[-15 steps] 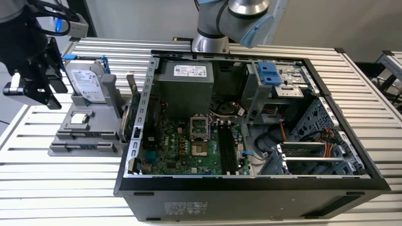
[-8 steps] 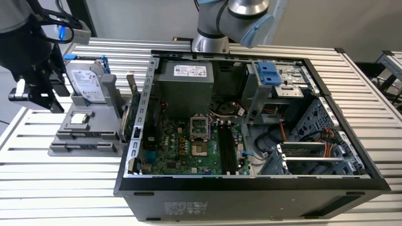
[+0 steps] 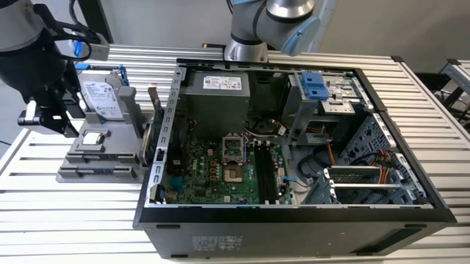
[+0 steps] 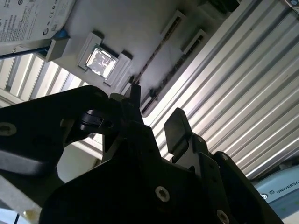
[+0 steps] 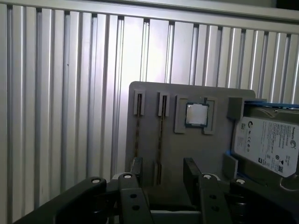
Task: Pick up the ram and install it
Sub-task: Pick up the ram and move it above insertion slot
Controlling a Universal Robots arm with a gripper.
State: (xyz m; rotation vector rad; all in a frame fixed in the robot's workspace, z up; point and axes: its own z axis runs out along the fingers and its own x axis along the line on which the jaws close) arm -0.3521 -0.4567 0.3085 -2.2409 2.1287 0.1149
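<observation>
The ram (image 5: 161, 135) sits in its slot on the grey holder (image 5: 210, 149) (beside the processor (image 5: 196, 114)). The gripper (image 5: 163, 164) hovers above the holder, fingers (image 5: 191, 173) apart and empty; pick-up and installation remain.

**Open From Above, Hemmed at the Sides**

The computer case (image 3: 294, 234) lies open upward, leaving its motherboard memory slots (image 3: 266, 173) free from above. A drive cage (image 3: 316, 107) and loose cables (image 3: 317, 165) crowd them on the exterior view's right, and the power supply (image 3: 217, 102) stands behind. On the grey holder (image 5: 210, 154), the ram (image 5: 161, 135) sits edge-up in a narrow slot. In the first wrist view the gripper (image 5: 163, 163) has its fingers spread to either side, and the hard drive (image 5: 266, 144) is well apart.
</observation>
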